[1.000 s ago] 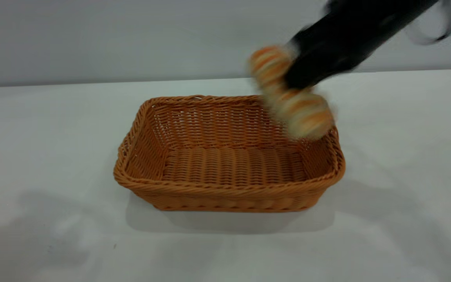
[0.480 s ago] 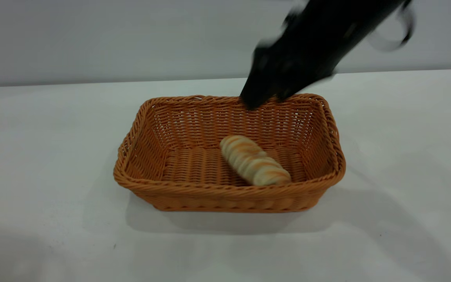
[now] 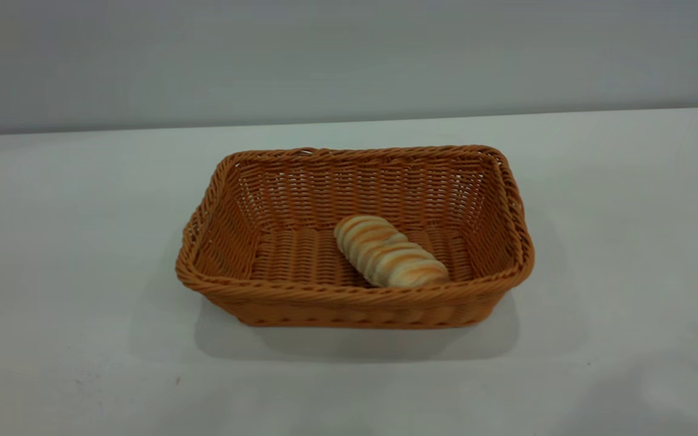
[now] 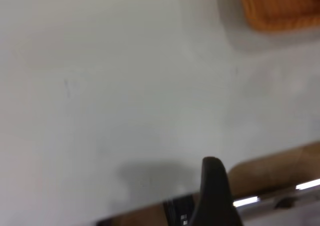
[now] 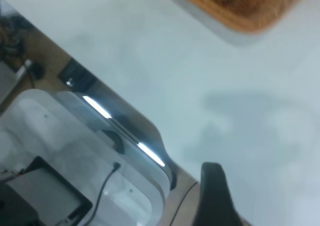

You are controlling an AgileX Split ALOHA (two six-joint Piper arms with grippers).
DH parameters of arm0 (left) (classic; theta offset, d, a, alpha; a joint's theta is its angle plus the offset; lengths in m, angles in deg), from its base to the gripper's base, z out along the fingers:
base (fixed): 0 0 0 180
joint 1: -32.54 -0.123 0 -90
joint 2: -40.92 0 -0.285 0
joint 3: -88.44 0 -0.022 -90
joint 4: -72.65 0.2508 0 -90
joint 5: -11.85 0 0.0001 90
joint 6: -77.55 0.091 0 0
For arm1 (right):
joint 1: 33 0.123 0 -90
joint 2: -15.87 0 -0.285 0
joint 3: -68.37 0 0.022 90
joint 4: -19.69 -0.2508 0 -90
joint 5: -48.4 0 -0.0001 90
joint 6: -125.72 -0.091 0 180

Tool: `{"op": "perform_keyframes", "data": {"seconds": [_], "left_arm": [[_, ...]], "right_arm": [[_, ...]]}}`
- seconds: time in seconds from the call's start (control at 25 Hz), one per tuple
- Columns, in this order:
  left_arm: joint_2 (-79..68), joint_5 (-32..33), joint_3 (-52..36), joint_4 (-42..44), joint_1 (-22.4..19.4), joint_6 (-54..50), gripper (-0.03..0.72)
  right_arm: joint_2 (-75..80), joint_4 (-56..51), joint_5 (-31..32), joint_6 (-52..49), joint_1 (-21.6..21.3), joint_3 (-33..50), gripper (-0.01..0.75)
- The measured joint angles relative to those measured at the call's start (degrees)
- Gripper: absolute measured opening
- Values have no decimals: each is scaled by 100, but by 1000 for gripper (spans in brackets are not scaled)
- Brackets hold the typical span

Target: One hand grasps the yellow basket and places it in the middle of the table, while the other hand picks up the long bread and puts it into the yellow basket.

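The yellow basket (image 3: 355, 242) stands on the white table (image 3: 82, 212) near its middle. The long bread (image 3: 388, 252) lies inside it on the floor, toward the right front corner, slanted. Neither gripper shows in the exterior view. My left gripper (image 4: 215, 196) hangs over the table's edge, far from the basket, whose corner shows in the left wrist view (image 4: 280, 8). My right gripper (image 5: 215, 198) is also near a table edge, away from the basket (image 5: 250, 8). Nothing is seen in either gripper.
A grey wall runs behind the table (image 3: 349, 54). A metal table edge (image 4: 250, 202) with brown floor shows in the left wrist view. White equipment with a cable (image 5: 75, 156) sits beyond the table edge in the right wrist view.
The right arm carried the bread over the basket, let it go, and pulled back out of the exterior view. The bread now lies still in the basket.
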Motion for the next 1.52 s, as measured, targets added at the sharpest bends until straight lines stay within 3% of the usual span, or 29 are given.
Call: {"op": "perform_keyframes", "data": {"seconds": [0.24, 0.44, 1.24, 1.36, 1.52], "left_arm": [[1211, -6, -1486, 7, 0, -151, 581], [1852, -131, -2119, -7, 0, -387, 581], [2171, -290, -2223, 117, -7, -444, 581], [2244, -290, -2223, 117, -393, -444, 581], [2688, -290, -2223, 117, -1324, -444, 581]], "right_arm": [[-1942, 706, -155, -629, 0, 1623, 565], [-3005, 914, -414, -829, 0, 2757, 565], [-4026, 1031, -238, -1193, -42, 3022, 558], [-4376, 980, -232, -1193, -606, 3022, 558], [-5137, 980, -204, -1193, -1633, 3022, 558]]}}
